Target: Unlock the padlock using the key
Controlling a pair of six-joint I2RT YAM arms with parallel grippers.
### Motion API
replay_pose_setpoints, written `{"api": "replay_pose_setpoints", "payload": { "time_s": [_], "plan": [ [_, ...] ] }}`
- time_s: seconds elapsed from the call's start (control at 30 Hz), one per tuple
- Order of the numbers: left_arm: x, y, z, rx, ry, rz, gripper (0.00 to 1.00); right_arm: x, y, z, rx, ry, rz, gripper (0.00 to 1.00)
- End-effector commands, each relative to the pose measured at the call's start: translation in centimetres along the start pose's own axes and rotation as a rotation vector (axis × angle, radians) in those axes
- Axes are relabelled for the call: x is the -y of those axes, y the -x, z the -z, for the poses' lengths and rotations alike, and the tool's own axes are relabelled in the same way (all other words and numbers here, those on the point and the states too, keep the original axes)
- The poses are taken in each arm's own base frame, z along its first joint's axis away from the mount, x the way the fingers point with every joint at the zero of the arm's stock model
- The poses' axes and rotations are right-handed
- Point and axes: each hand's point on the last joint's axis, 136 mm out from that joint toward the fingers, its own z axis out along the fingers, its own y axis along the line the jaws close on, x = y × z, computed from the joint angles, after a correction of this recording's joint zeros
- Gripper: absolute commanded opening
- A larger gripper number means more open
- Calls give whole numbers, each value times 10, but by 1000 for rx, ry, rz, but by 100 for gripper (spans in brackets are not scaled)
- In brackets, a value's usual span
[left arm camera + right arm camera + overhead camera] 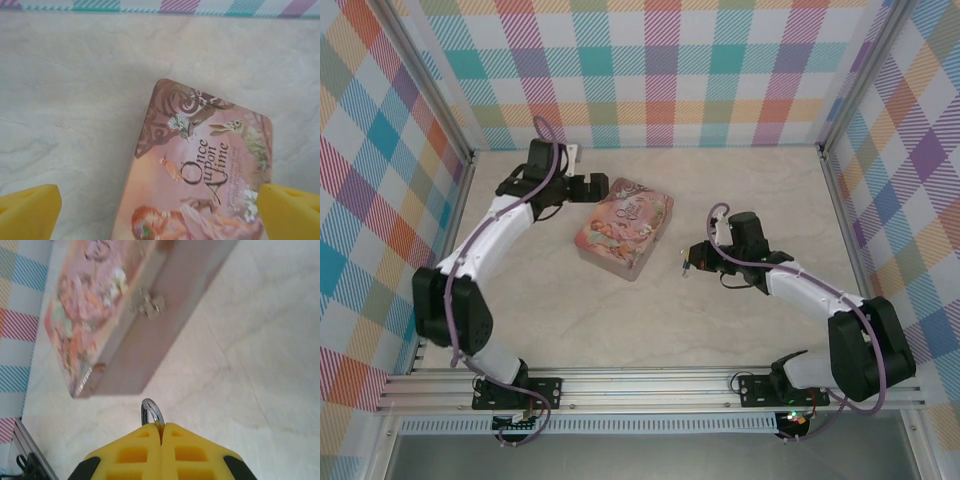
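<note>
Seemingly padlock point(151, 412) in clenched right gripper point(161, 430), shackle poking out; light, slick, tiny: pinch body; left gripper point(160, 210) spread wide over tin point(200, 165).

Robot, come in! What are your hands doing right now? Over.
Left gripper open above pink tin. Right gripper shut on silvery loop, lock or key unclear. Only bare table between loop and tin.

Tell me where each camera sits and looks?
Top external: above, behind the arms, looking down at the table; both arms show.
Left wrist: on the left arm, facing the lid of the pink tin; open left gripper tips show.
Right wrist: on the right arm, facing the tin's latch side; shut right gripper pinches a silvery loop.
Shared: all see the tin.
</note>
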Motion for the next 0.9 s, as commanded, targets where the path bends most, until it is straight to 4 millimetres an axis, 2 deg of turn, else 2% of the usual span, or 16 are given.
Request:
{"api": "replay_pose_setpoints", "payload": {
  "time_s": [0.0,0.23,0.6,0.73,0.87],
  "plan": [
    [-5,-5,26,47,19,29,100,3,-37,4,-174,-57,-35,3],
    [-20,-30,57,70,87,54,100,19,-68,-22,-305,-161,-132,3],
    [-35,-47,84,78,174,32,100,35,-61,-52,-307,-219,-157,5],
    [-38,-49,89,82,190,29,100,35,-61,-59,-309,-207,-164,14],
    [-39,-46,98,97,204,32,100,35,-52,-53,-274,-227,-132,27]
  ]
}}
